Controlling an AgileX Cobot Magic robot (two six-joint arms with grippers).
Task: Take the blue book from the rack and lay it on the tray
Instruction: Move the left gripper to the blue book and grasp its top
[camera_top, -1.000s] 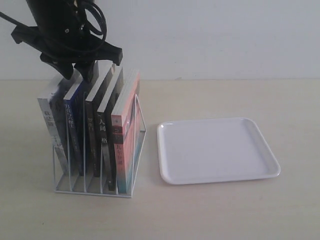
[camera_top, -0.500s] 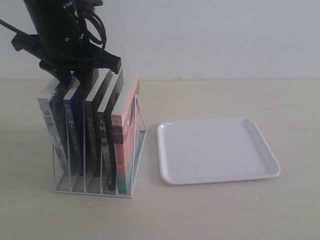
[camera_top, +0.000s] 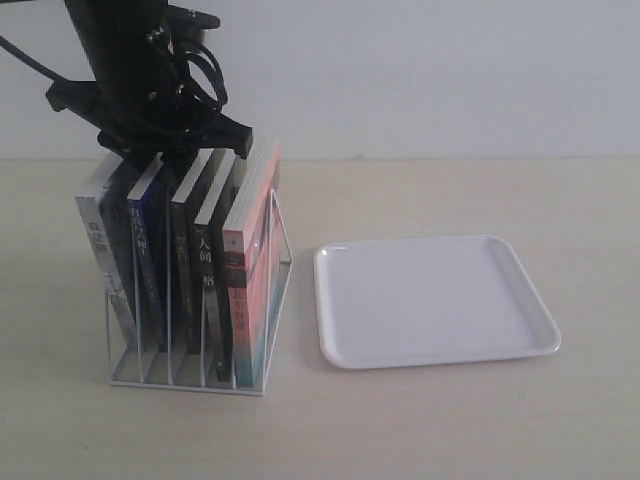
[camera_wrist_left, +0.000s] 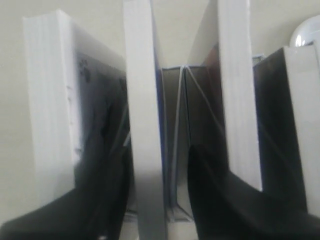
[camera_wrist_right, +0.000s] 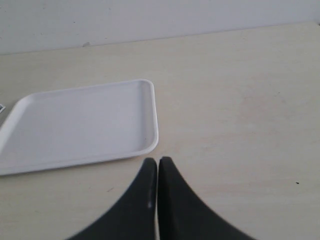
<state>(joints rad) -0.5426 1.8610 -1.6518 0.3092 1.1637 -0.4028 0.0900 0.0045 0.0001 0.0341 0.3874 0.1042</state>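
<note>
The blue book (camera_top: 146, 250) stands second from the left in the white wire rack (camera_top: 190, 378), its dark blue spine facing forward. My left gripper (camera_top: 160, 150) is low over the book tops. In the left wrist view it (camera_wrist_left: 159, 152) is open, one dark finger on each side of the blue book's white page edge (camera_wrist_left: 142, 100), with a gap at the blue cover side. The white tray (camera_top: 435, 300) lies flat to the right of the rack with nothing on it. My right gripper (camera_wrist_right: 158, 161) is shut on nothing, above the table near a corner of the tray (camera_wrist_right: 80, 125).
A grey-covered book (camera_top: 100, 250) stands left of the blue one. Two black-spined books (camera_top: 195, 265) and a pink-and-teal book (camera_top: 250, 270) stand to its right, all leaning slightly. The right arm does not show in the exterior view.
My left gripper has come down and slightly right, so that its fingers now reach in among the book tops. The books, rack and tray have not moved.
</note>
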